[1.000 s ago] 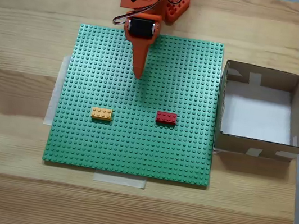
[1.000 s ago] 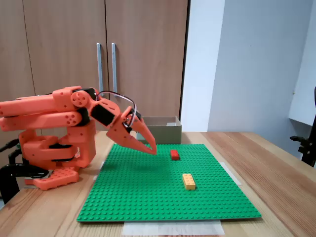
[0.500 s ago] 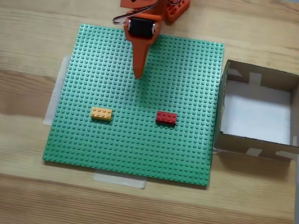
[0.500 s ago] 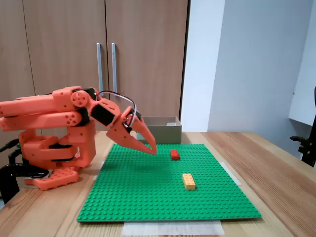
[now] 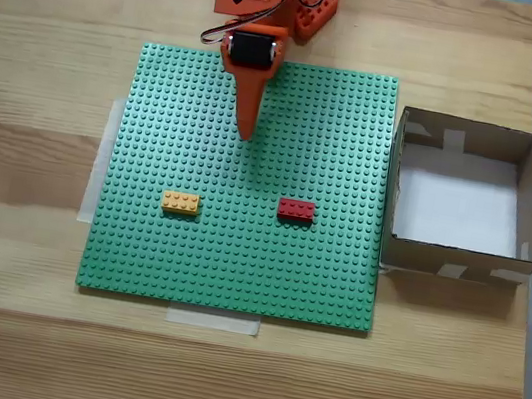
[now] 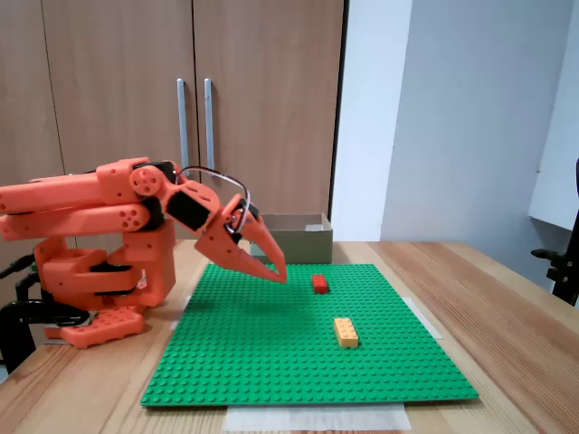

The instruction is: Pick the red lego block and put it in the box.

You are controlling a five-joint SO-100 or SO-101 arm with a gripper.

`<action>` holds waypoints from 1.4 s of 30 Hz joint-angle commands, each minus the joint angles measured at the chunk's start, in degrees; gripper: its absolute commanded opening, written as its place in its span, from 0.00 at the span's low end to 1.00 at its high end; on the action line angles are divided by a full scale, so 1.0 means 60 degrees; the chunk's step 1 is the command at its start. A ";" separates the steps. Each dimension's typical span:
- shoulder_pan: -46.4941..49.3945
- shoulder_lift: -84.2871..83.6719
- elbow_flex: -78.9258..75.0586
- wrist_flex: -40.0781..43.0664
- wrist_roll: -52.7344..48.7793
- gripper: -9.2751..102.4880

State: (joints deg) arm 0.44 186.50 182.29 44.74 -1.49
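Green baseplate (image 5: 240,236) lies flat on my wooden table (image 5: 4,320), pale tape (image 5: 212,321) under its near edge and another strip at its left edge in the top-down fixed view. Orange-yellow brick (image 5: 181,203) sits on the baseplate, left of centre there. Side fixed view: wooden cabinet doors (image 6: 118,90) with two metal handles (image 6: 182,117) behind, grey-white wall (image 6: 452,117) beside them.
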 commanded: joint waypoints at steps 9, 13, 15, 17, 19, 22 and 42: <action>-0.0088 0.0073 0.0044 0.0029 -0.0059 0.07; -0.0088 0.0073 0.0044 0.0029 -0.0073 0.07; -0.0073 0.0073 0.0044 0.0029 -0.0059 0.07; -0.0088 0.0073 0.0044 0.0015 -0.0088 0.07; -0.0073 -0.0146 -0.0015 -0.0117 -0.0015 0.07; 0.0146 -0.0483 -0.0103 -0.0278 0.0190 0.07; -0.0117 -0.6943 -0.5859 0.2021 -0.0615 0.08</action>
State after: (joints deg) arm 0.97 149.77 155.04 52.73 -4.48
